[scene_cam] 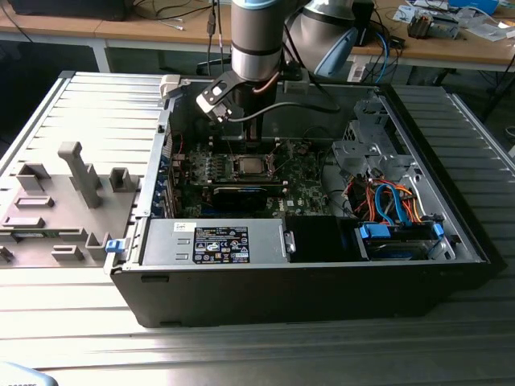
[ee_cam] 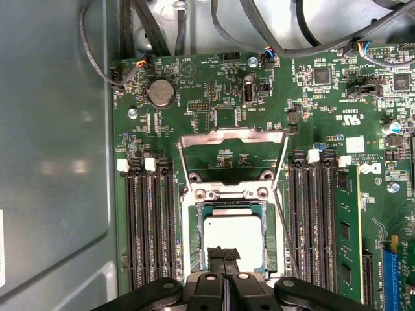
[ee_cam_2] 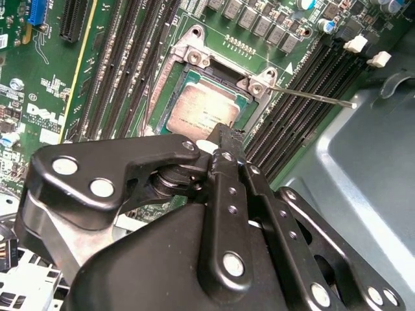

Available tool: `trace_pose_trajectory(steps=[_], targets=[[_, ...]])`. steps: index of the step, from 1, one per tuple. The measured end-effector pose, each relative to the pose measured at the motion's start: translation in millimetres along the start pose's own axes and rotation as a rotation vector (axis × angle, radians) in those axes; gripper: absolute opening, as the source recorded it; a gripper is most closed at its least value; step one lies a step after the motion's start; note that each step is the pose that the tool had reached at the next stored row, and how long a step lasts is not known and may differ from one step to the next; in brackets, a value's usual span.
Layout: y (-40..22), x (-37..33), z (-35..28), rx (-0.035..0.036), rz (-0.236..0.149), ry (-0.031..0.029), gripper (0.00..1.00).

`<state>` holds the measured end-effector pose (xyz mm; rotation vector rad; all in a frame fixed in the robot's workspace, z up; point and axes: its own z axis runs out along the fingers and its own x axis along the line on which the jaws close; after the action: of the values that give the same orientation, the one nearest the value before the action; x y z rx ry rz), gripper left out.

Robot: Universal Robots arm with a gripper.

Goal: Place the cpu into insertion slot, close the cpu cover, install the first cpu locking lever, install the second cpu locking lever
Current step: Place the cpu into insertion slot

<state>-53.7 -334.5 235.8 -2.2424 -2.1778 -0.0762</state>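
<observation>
Ribbed grey metal table [scene_cam: 241, 354] with wooden desks behind it. An open black computer case [scene_cam: 322, 297] lies on its side on the table, and a grey plastic fixture tray [scene_cam: 56, 209] sits at the exterior view's left. The arm reaches down into the case over the green motherboard [ee_cam: 214, 91].

The black two-finger gripper [ee_cam: 224, 254] has its jaws pressed together with nothing between them. The tips are right over the near edge of the cpu [ee_cam: 235, 236]; contact looks likely, but I can't confirm it.

The small flat square chip with a silvery-tan metal top lies flat and face up in the insertion slot [ee_cam: 190, 227], a dark square socket with a silver rim. Being square, it has no long axis. Its edges run parallel to the rim and to the long black memory slots [ee_cam: 149, 227] on either side of the jaws.

The cpu cover [ee_cam: 233, 134], a thin silver frame with a square window, stands raised open. Its hinge is on the socket side far from the jaws, and its free edge points away from them.

A thin silver wire lever [ee_cam_2: 318, 97] sticks out sideways from the far socket corner, unlatched.
</observation>
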Motion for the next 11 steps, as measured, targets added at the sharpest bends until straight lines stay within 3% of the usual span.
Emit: trace_pose_trajectory(steps=[11], targets=[[0.1, 0.2, -3.3, 0.0002, 0.0, 0.0039, 0.11]])
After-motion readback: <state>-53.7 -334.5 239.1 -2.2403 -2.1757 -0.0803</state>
